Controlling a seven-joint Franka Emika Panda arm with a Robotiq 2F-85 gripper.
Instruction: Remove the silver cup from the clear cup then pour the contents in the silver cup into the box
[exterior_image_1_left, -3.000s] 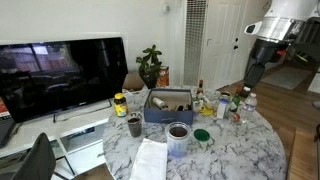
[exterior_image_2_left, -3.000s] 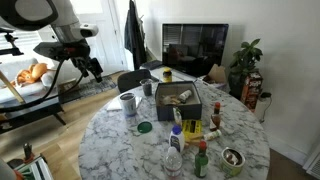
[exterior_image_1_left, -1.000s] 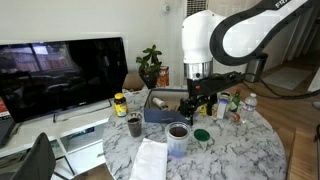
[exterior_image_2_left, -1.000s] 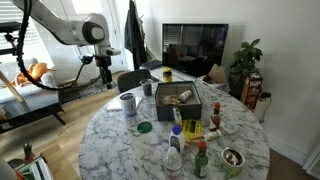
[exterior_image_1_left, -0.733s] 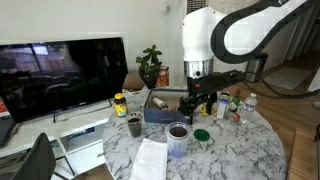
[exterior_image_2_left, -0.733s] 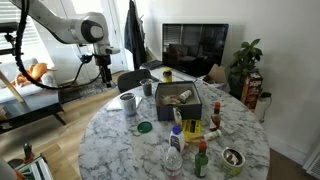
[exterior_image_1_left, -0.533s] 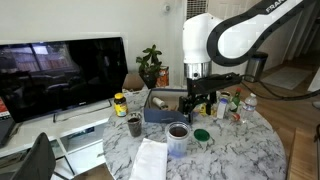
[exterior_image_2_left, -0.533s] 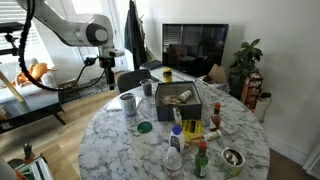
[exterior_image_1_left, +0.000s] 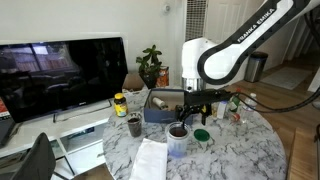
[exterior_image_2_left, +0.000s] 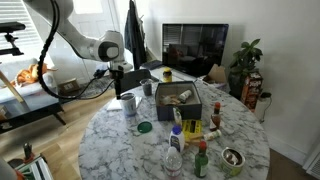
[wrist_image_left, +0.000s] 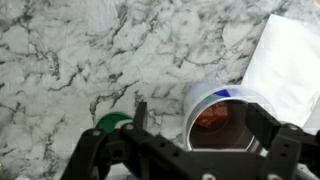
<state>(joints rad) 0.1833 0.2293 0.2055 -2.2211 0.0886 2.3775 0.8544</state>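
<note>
Fingers (wrist_image_left: 264, 128) stand wide apart, empty, above the short shiny silver metal cup (wrist_image_left: 222, 118) nested in the translucent bluish plastic tumbler (exterior_image_1_left: 177, 148). I'd centre over it, descend, pinch only the metal wall, lift straight; how far its rim stands proud, I can't tell.

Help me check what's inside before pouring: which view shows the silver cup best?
The wrist view: it looks down into the silver cup, showing something reddish inside. In exterior view 2 the silver cup is small and distant, contents unreadable.
</note>
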